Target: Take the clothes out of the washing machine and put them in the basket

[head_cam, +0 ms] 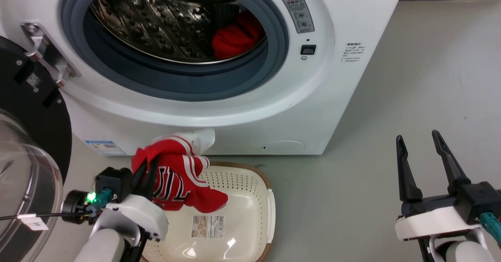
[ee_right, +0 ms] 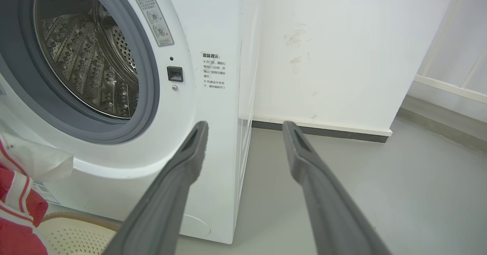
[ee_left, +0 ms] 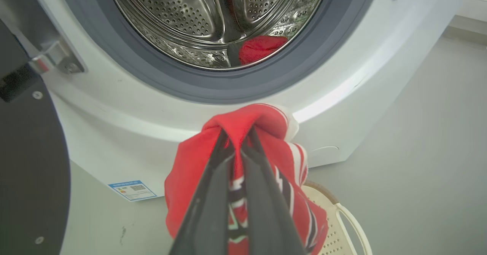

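Left gripper [ee_left: 236, 132] clamping striped garment [head_cam: 180, 183] over basket [head_cam: 238, 191], right gripper [head_cam: 418, 137] apart, red bundle [head_cam: 235, 39] in drum [head_cam: 156, 23] from head view

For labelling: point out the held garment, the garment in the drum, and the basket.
held garment [head_cam: 178, 172], head view, red middle
garment in the drum [head_cam: 235, 39], head view, red bulge
basket [head_cam: 242, 187], head view, perforated wall

Floor [head_cam: 422, 97]: smooth pale grey, matt finish, evenly and softly lit. One small dark scuff [ee_left: 122, 233] noted on it in the left wrist view. Wall [ee_right: 342, 26]: plain white, with faint grey smudges [ee_right: 295, 53] at mid height. A dark skirting strip [ee_right: 323, 130] runs along the wall's foot at the floor's edge. Past the wall's outer corner stands a white framed panel [ee_right: 452, 57]
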